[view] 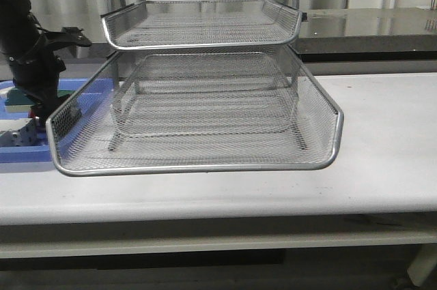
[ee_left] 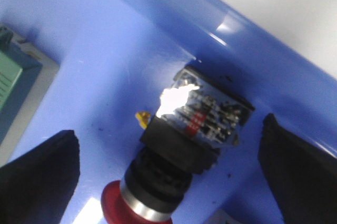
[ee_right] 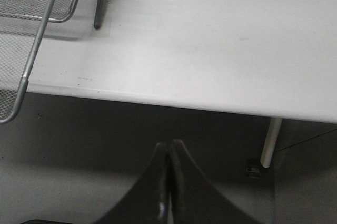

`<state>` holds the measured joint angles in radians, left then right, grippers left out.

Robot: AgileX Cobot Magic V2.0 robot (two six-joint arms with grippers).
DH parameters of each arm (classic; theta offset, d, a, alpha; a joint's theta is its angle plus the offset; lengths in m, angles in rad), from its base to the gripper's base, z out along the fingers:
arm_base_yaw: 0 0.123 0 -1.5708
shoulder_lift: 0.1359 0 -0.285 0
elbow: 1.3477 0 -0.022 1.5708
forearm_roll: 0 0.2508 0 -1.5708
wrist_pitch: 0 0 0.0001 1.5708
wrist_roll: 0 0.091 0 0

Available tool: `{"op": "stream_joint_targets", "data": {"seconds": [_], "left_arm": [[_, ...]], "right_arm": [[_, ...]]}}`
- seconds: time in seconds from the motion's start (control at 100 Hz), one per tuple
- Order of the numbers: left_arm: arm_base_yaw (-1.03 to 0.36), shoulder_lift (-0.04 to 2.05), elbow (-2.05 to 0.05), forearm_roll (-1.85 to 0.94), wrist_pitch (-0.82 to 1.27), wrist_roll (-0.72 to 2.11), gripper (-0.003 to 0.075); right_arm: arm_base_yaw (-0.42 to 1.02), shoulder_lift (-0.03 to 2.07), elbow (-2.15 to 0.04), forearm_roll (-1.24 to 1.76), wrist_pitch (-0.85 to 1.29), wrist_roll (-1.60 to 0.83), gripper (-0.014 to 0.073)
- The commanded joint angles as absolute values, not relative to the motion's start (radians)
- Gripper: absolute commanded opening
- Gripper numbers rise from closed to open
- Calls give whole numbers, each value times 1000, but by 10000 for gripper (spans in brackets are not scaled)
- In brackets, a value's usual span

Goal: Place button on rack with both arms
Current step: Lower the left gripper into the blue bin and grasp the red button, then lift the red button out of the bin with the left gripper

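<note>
The button point(ee_left: 176, 163), with a red cap, black body and a rear part with metal contacts, lies on the floor of the blue tray point(ee_left: 121, 60). My left gripper point(ee_left: 171, 176) is open, with one black finger on each side of the button and not touching it. In the front view the left arm point(view: 31, 51) reaches down over the blue tray point(view: 27, 152) at the far left; the button is hidden there. The silver wire-mesh rack point(view: 198, 99) stands mid-table with its lower tier slid out. My right gripper point(ee_right: 169, 153) is shut and empty, well above the table top.
A green block point(ee_left: 13, 81) lies in the blue tray beside the button; it also shows in the front view point(view: 19, 99). The rack's corner and leg point(ee_right: 97, 2) appear in the right wrist view. White table point(view: 382, 140) extends to the right of the rack.
</note>
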<state>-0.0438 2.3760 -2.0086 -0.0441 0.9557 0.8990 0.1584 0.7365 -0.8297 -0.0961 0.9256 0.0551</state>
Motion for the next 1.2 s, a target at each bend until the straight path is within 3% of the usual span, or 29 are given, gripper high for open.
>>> {"op": "stream_joint_targets", "data": {"seconds": [0.0, 0.64, 0.78, 1.04, 1.19], "left_arm": [[-42, 2312, -2039, -64, 919, 905, 662], [-42, 2332, -2039, -89, 930, 930, 636], [-42, 2332, -2039, -89, 944, 930, 485], [-42, 2332, -2039, -89, 948, 930, 114], [-42, 2332, -2050, -89, 954, 930, 4]], "right_arm": [[159, 732, -855, -107, 874, 54, -68], [159, 732, -855, -107, 874, 54, -68], [159, 732, -855, -107, 874, 54, -68], [159, 732, -855, -107, 874, 54, -68], [159, 732, -855, -107, 874, 54, -68]]}}
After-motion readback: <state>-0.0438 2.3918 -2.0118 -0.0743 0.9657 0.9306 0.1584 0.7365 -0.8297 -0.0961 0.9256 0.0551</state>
